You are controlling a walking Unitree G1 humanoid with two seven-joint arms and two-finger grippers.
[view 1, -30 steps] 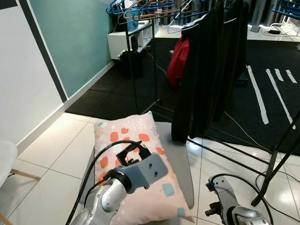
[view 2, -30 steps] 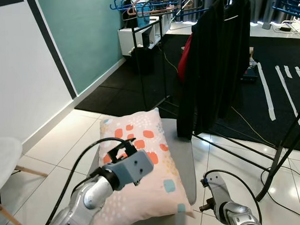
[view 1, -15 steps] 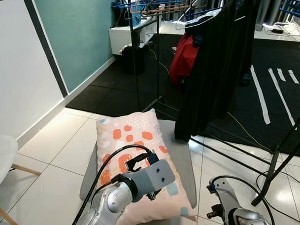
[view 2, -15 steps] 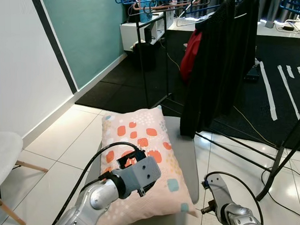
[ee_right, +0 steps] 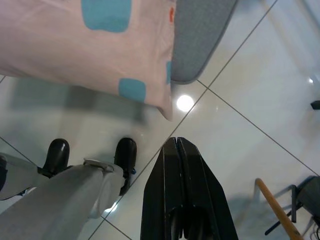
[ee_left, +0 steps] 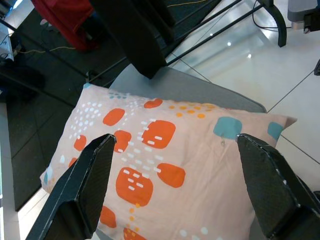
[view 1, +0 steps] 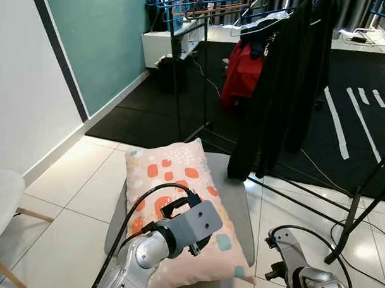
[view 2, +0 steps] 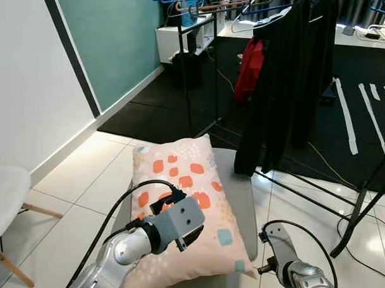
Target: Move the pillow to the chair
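The pink pillow with orange and teal patches [view 1: 172, 201] lies on the grey padded chair seat [view 1: 235, 199]. The left claw [ee_left: 175, 195] hovers over it, fingers spread. The right claw [ee_right: 182, 200] hangs pressed together above the white tiled floor [ee_right: 250, 125].

Both arms are silver metal with rounded joints. The left arm [view 1: 149, 250] ends in a boxy grey wrist block with two small dark holes, and a black cable loops over it. The right arm [view 1: 305, 279] has its own black cable loop. Fingers [ee_left: 85, 185] are long, black and matte, tapering to the tips.
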